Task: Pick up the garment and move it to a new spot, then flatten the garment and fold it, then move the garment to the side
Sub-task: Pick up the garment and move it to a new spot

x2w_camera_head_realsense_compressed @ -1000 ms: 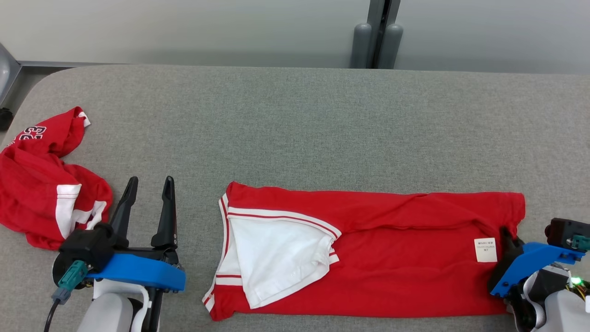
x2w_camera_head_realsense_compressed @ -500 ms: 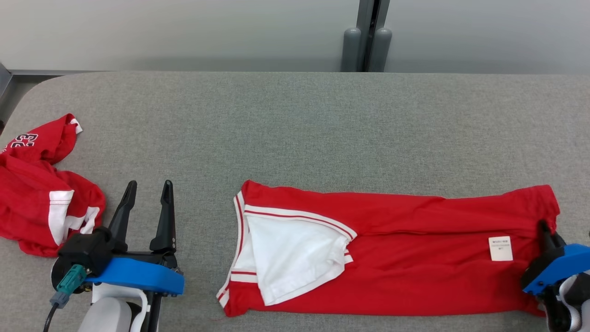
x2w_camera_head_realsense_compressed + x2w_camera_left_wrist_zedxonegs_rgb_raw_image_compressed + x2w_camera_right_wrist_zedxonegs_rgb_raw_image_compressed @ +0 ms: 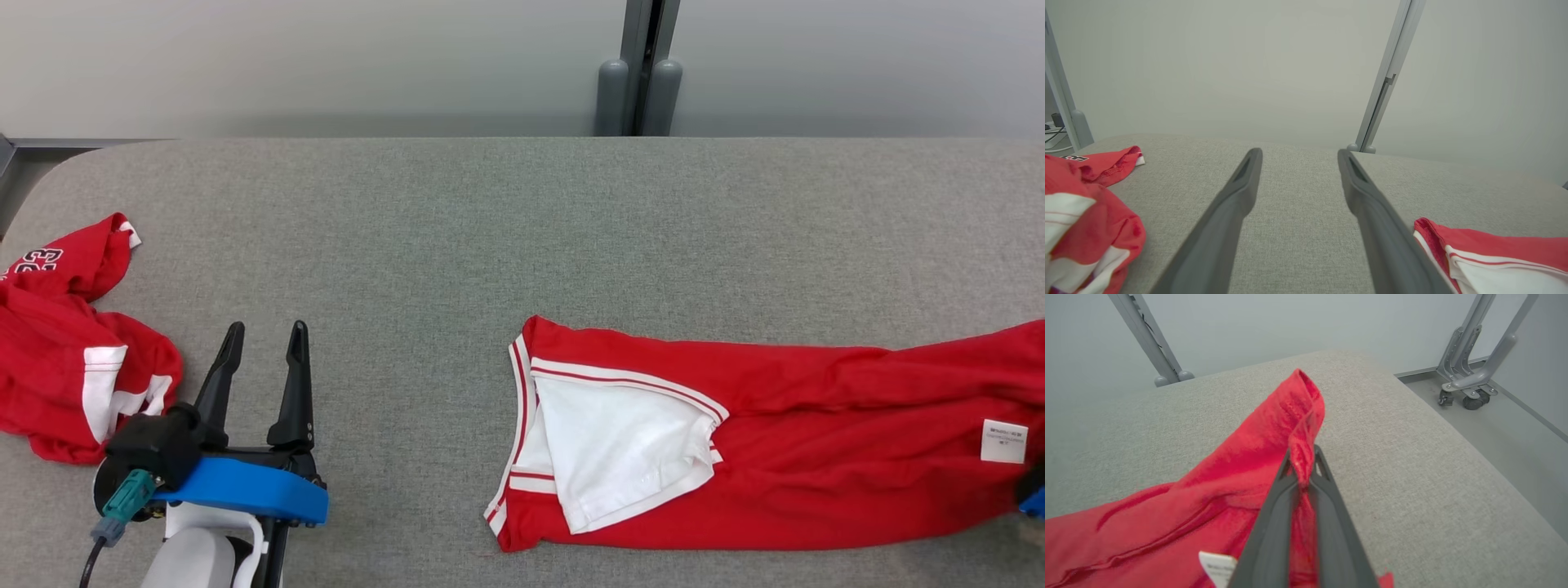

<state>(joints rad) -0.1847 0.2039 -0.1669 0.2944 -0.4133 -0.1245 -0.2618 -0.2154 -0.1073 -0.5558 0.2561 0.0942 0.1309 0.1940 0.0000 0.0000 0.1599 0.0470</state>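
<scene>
The garment (image 3: 816, 441) is a red jersey with white trim, folded into a long band across the right half of the grey table (image 3: 490, 229). Its white-lined neck opening faces left and a white label (image 3: 1003, 441) sits near its right end. In the right wrist view my right gripper (image 3: 1303, 455) is shut on a bunched fold of the garment's (image 3: 1241, 457) right end, lifting it slightly off the cloth surface. My left gripper (image 3: 266, 327) rests open at the lower left with nothing between its fingers (image 3: 1241, 192). It is well clear of the garment's left edge (image 3: 1494, 253).
A second red jersey (image 3: 65, 359) lies crumpled at the table's left edge, just left of my left gripper. Grey posts (image 3: 637, 90) stand behind the table. The table's right edge and a wheeled metal frame (image 3: 1470, 388) on the floor lie beyond the held end.
My right gripper closed on the garment's right end and dragged the whole garment to the right across the table. The head view shifted a little. The left arm stayed put.
</scene>
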